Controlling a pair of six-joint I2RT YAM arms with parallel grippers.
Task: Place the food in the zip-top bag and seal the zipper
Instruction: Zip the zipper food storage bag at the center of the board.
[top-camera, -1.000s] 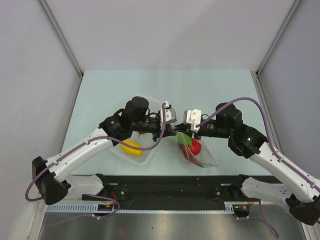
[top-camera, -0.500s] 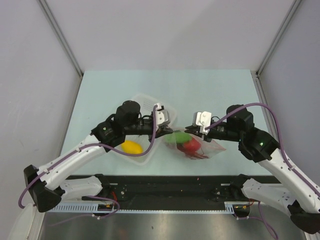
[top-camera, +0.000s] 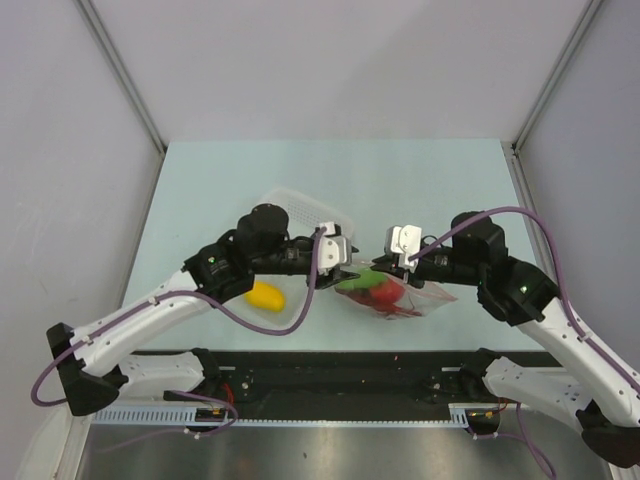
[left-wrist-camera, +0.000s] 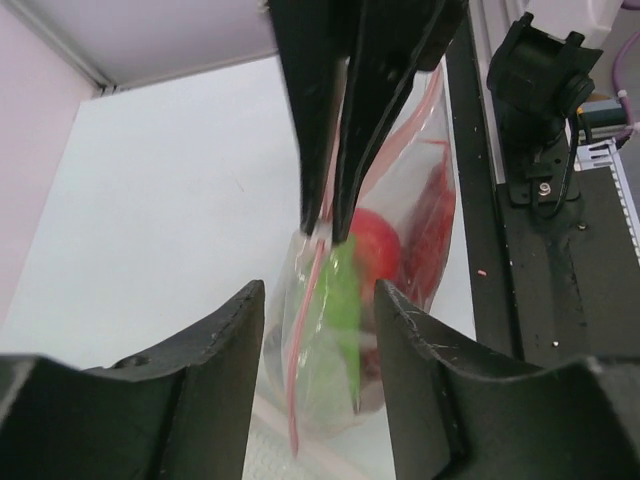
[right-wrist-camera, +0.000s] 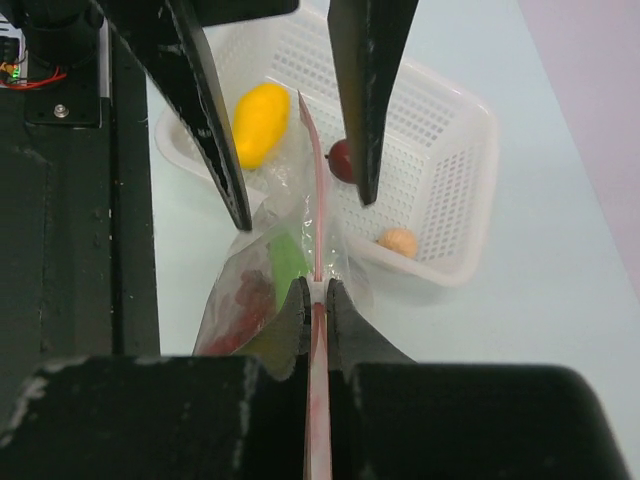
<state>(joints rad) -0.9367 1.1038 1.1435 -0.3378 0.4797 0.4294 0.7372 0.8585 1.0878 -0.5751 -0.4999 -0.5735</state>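
Right tool (right-wrist-camera: 317, 290) clamped the zipper (right-wrist-camera: 314, 190). Left tool (left-wrist-camera: 318, 300) stood open astride the zip-top bag (left-wrist-camera: 322, 375), beside the basket (right-wrist-camera: 455, 170). Advised: close squarely on the strip, draw along evenly.

Overhead view from behind, close wrist views facing each other, sharing zip-top bag (left-wrist-camera: 322, 345)

Beside white basket (top-camera: 290, 203) with yellow piece (top-camera: 264, 295), clear bag (top-camera: 425, 297) of red and green food (top-camera: 378, 290).
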